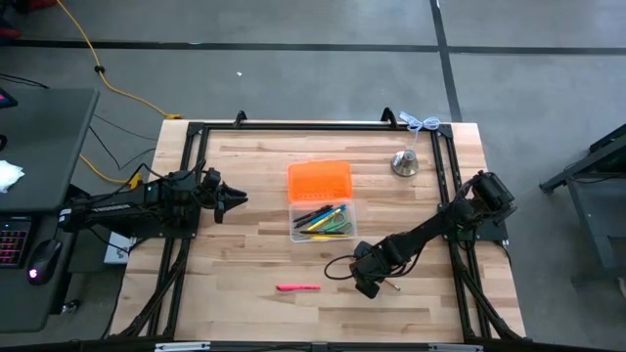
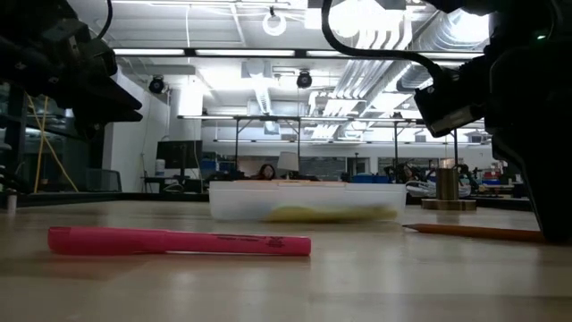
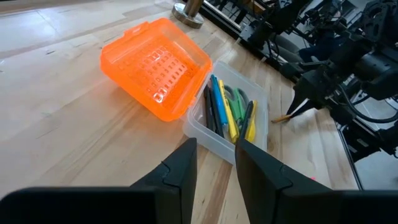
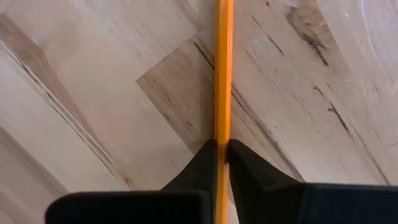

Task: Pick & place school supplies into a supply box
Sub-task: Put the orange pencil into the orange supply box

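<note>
The right gripper (image 4: 222, 163) is low on the table (image 1: 245, 244), and its two fingers are closed on an orange pencil (image 4: 223, 74) that lies flat on the wood. The supply box (image 1: 323, 219) stands near the table's middle with its orange lid (image 1: 319, 180) open and several pens inside. A pink marker (image 1: 298, 287) lies apart, near the front edge. The left gripper (image 1: 238, 200) waits at the left side, fingers apart and empty.

Orange pencil (image 4: 223, 74) flat between gripper (image 4: 223, 155) fingers
</note>
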